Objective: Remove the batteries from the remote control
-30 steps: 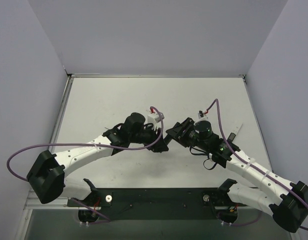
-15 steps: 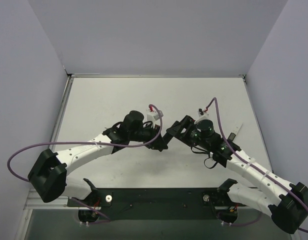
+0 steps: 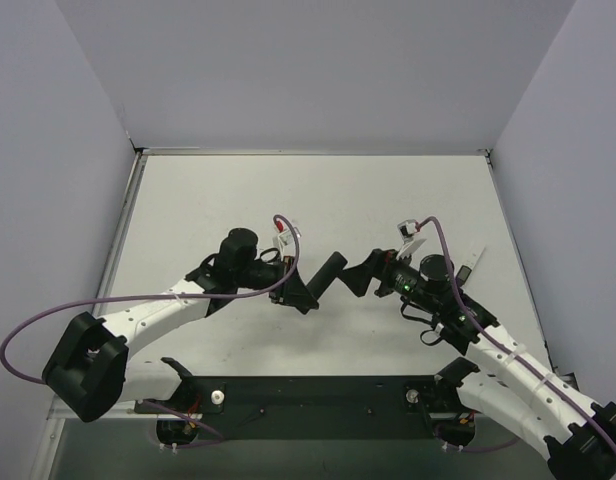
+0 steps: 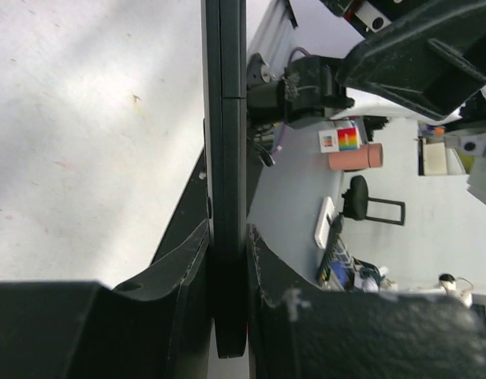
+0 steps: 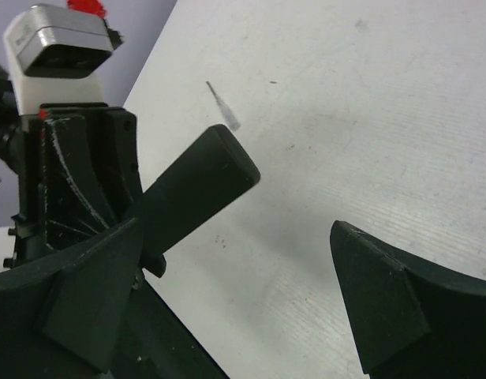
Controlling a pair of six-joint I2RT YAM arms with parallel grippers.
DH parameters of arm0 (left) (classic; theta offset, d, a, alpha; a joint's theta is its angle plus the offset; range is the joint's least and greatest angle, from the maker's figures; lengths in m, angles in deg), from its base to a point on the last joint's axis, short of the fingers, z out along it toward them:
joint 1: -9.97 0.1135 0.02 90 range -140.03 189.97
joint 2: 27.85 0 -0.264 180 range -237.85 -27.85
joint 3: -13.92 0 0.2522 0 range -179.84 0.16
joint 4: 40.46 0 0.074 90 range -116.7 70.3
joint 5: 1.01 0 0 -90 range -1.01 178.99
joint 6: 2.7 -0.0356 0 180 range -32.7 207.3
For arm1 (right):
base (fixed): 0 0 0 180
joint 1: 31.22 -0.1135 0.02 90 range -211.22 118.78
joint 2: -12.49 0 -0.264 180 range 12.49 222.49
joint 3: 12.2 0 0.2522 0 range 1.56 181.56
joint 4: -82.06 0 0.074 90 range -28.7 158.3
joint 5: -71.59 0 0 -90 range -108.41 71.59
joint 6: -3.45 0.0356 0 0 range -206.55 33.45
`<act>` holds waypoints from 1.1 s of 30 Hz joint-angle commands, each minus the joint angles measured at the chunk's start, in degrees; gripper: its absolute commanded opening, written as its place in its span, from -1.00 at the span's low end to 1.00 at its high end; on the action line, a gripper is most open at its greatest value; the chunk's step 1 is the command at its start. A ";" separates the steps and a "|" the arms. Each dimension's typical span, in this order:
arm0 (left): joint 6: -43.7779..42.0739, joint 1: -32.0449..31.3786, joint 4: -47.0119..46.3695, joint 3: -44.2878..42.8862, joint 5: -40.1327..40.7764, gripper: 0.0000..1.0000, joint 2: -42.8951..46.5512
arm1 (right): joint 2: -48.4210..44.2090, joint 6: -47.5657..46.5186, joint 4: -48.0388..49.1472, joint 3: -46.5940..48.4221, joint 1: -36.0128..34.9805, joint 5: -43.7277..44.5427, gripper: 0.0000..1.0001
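Note:
The remote control [image 3: 329, 269] is a slim black bar held above the table's middle. My left gripper [image 3: 304, 291] is shut on its lower end. In the left wrist view the remote control [image 4: 226, 118] runs straight up between the two closed fingers of the left gripper [image 4: 227, 237]. My right gripper [image 3: 366, 277] stands wide open just to the right of the remote's free end, apart from it. In the right wrist view that free end [image 5: 202, 183] pokes in at the left, and nothing lies between the spread fingers of the right gripper [image 5: 239, 296]. The batteries are hidden.
A white stick [image 3: 473, 261] lies on the table at the far right, behind the right arm. The grey side walls [image 3: 78, 200] close the table in. The black base rail [image 3: 318, 393] runs along the near edge.
My right gripper has opened wide and drawn back to the right, off the remote. My left arm has shifted left with the remote in its grip.

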 commanded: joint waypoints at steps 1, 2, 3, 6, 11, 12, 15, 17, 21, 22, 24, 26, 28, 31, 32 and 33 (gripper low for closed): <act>4.31 0.54 -8.16 2.01 -7.88 -1.00 2.06 | 1.90 -9.75 7.36 2.32 0.82 -12.95 0.99; 4.84 0.54 -9.04 2.54 -8.41 -1.00 2.15 | 2.61 -10.10 7.45 2.68 0.91 -14.62 0.99; 5.46 0.62 -9.92 3.24 -8.76 -1.00 2.41 | 3.13 -10.89 7.80 2.94 0.82 -14.99 0.99; 6.34 0.71 -11.42 4.74 -9.29 -1.00 3.73 | 5.33 -11.68 7.98 3.21 0.91 -15.42 0.98; 6.25 1.15 -11.16 5.62 -10.70 -1.00 4.61 | 9.37 -13.09 9.81 3.21 0.99 -20.25 0.94; 6.25 1.15 -11.16 5.97 -10.96 -1.00 4.70 | 9.99 -12.66 11.65 2.86 1.08 -21.31 0.93; 6.25 1.24 -11.16 6.59 -11.31 -1.00 4.79 | 11.57 -10.81 15.78 1.90 0.99 -25.09 0.88; 6.25 1.24 -10.99 6.85 -11.75 -1.00 4.79 | 12.10 -9.85 17.37 1.45 0.99 -25.62 0.84; 6.60 1.24 -11.42 7.29 -12.46 -1.00 4.88 | 12.81 -9.67 18.26 1.28 0.99 -25.71 0.76; 6.69 1.24 -11.51 7.38 -12.63 -1.00 4.79 | 12.89 -9.84 18.17 1.36 0.99 -25.80 0.71; 6.61 1.33 -11.60 7.29 -12.72 -1.00 4.70 | 13.07 -10.19 18.00 1.45 0.99 -26.24 0.65; 6.87 1.24 -11.78 7.29 -13.07 -1.00 4.44 | 13.16 -10.45 17.82 1.45 0.99 -26.59 0.61; 7.31 1.24 -12.30 7.29 -13.42 -1.00 4.18 | 13.60 -10.98 17.29 1.45 0.99 -27.12 0.61; 7.48 1.24 -12.30 7.20 -13.60 -1.00 3.91 | 13.77 -11.51 16.94 1.19 1.00 -27.21 0.58; 7.48 1.24 -12.39 7.20 -13.60 -1.00 4.00 | 13.77 -11.60 16.85 1.19 0.99 -27.21 0.54; 7.57 1.24 -12.39 7.29 -13.69 -1.00 3.91 | 13.86 -11.69 16.77 1.19 0.99 -26.95 0.49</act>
